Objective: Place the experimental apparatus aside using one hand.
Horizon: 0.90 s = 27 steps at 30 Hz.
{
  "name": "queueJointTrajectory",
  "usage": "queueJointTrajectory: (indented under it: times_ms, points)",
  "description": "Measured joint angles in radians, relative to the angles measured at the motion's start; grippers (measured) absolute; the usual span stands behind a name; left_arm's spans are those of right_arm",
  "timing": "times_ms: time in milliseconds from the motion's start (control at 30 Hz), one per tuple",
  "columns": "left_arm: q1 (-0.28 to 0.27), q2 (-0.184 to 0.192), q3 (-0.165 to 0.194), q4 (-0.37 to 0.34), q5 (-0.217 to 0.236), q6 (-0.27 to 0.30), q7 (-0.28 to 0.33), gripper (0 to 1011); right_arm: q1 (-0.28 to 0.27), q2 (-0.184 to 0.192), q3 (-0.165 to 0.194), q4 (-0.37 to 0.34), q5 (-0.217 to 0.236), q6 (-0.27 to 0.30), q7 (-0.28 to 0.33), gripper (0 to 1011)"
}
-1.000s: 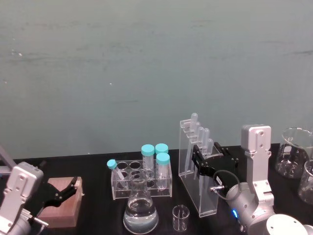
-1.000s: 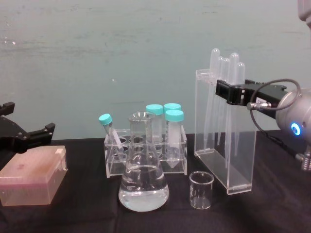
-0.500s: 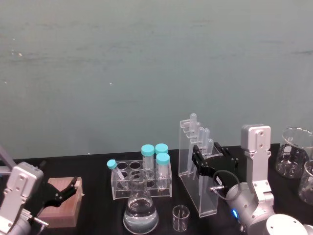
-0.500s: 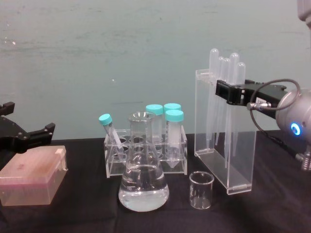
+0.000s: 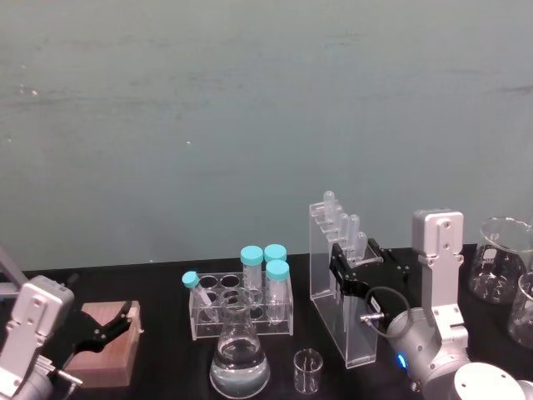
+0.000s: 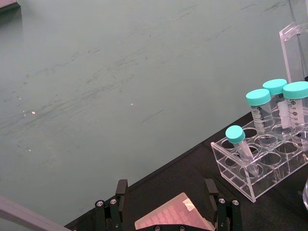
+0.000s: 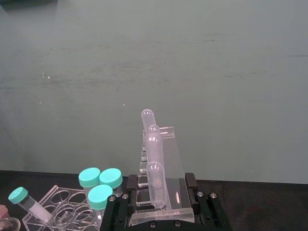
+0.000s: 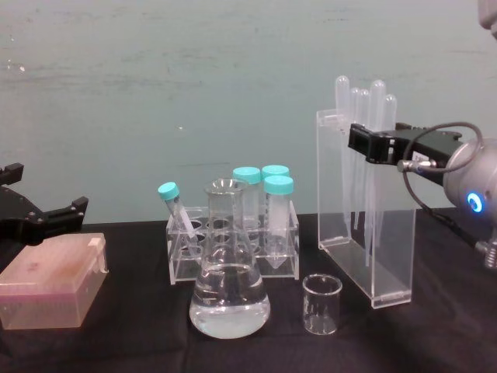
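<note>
Teal-capped tube rack [image 8: 180, 258], pink box [image 8: 50, 281], black table [image 8: 140, 342]

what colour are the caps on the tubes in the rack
Turquoise. The caps show best in the chest view.

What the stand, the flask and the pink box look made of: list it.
Stand: probably clear acrylic, glossy; flat see-through panels with bright edges.
Flask: looks like glass, smooth and shiny; thin clear wall, liquid visible inside, though clear plastic is possible.
Pink box: likely translucent plastic, duller; cloudy pink sides.
</note>
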Motion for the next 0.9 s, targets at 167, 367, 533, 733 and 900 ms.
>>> queueJointTrajectory:
  times_ms: [167, 367, 533, 733, 900]
  points:
    - [0.000, 0.000, 0.000, 0.000, 0.000, 0.000, 0.000, 1000, -0.001, -0.004, 0.006, -0.001, 0.001, -0.007, -0.002, 601]
    - [0.000, 0.000, 0.000, 0.000, 0.000, 0.000, 0.000, 1000, -0.003, -0.008, 0.013, -0.001, 0.007, -0.011, -0.004, 601]
    - [0.000, 0.000, 0.000, 0.000, 0.000, 0.000, 0.000, 1000, -0.003, -0.012, 0.018, 0.000, 0.009, -0.015, -0.008, 601]
    - [0.000, 0.000, 0.000, 0.000, 0.000, 0.000, 0.000, 1000, -0.001, -0.013, 0.022, 0.002, 0.010, -0.019, -0.012, 601]
    - [0.000, 0.000, 0.000, 0.000, 0.000, 0.000, 0.000, 1000, 0.000, -0.012, 0.025, 0.003, 0.008, -0.027, -0.014, 601]
